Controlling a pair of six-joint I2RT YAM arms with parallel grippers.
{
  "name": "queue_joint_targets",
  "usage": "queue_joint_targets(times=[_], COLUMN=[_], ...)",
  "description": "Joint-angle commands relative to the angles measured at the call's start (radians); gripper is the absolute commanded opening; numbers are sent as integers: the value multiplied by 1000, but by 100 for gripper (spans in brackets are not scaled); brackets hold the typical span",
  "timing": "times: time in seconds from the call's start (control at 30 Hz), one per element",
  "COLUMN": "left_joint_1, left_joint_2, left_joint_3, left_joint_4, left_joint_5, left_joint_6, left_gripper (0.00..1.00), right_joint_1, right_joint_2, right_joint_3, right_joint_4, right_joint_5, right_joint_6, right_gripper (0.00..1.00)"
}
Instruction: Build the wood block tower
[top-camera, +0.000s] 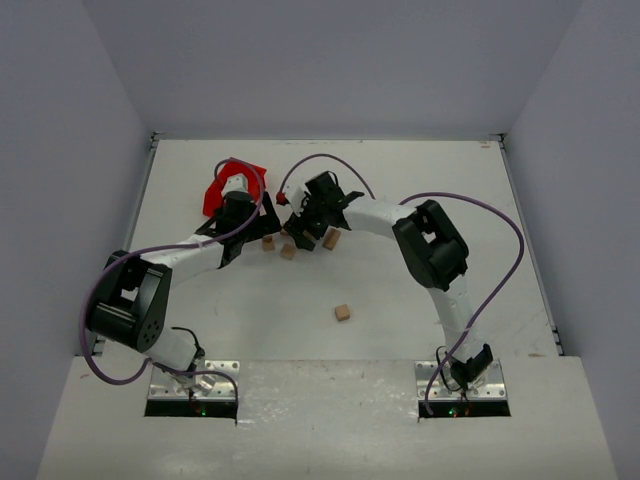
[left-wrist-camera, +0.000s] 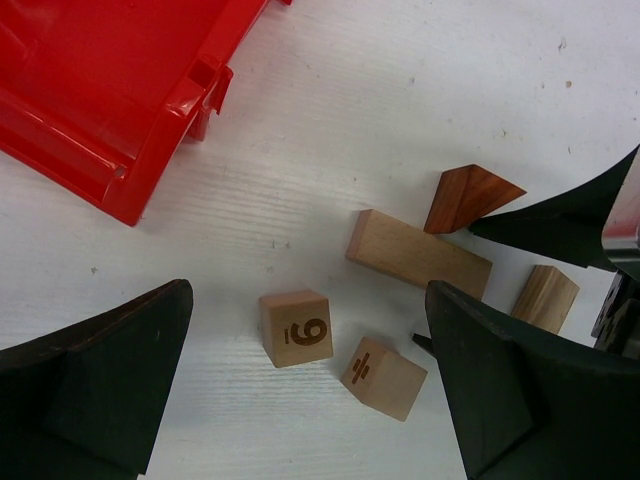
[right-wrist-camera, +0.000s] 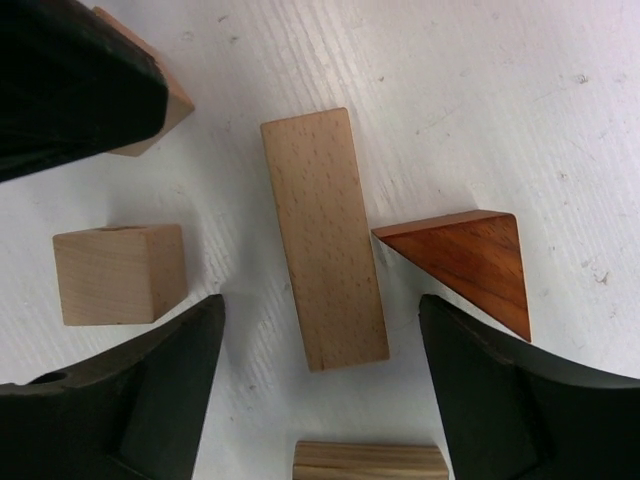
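Nearest the arm bases, a lone cube (top-camera: 343, 312) sits on the white table (top-camera: 420, 180), well apart from everything else. Farther off, around the middle of the table, the other wooden pieces (top-camera: 289, 251) lie scattered flat, with none resting on another.

The left gripper (left-wrist-camera: 308, 300) hangs over them from the left. Its fingers are spread wide and nothing is between the pads. Below it lie a numbered cube (left-wrist-camera: 296, 328) and, just beside that, a cube stamped with a division sign (left-wrist-camera: 383, 377).

The right gripper (right-wrist-camera: 320, 303) reaches in from the right, low over the table. Its jaws are apart and straddle one end of the long slab (right-wrist-camera: 325, 240), with bare table showing on both sides of it. The reddish-brown wedge (right-wrist-camera: 470, 265) lies flat just beside the slab, one corner almost at the slab's long edge; I cannot tell whether they touch. A plain cube (right-wrist-camera: 118, 273) lies on the slab's other side, apart from it.

Farthest, at the far left of the cluster, is the red bin (top-camera: 232, 182).
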Motion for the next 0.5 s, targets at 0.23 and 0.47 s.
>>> queue_joint_targets(times=[0.23, 0.47], left_joint_1=[-15, -19], left_joint_2=[-19, -39], left_joint_3=[11, 7], left_joint_4=[19, 17], left_joint_5=[-7, -8], left_joint_6=[-8, -7], left_gripper=[100, 100], right_joint_1=[-1, -1], right_joint_2=[0, -30], right_joint_3=[6, 2], right_joint_4=[8, 5], right_joint_5=[-51, -44], right_joint_6=[-36, -83], right_gripper=[53, 25])
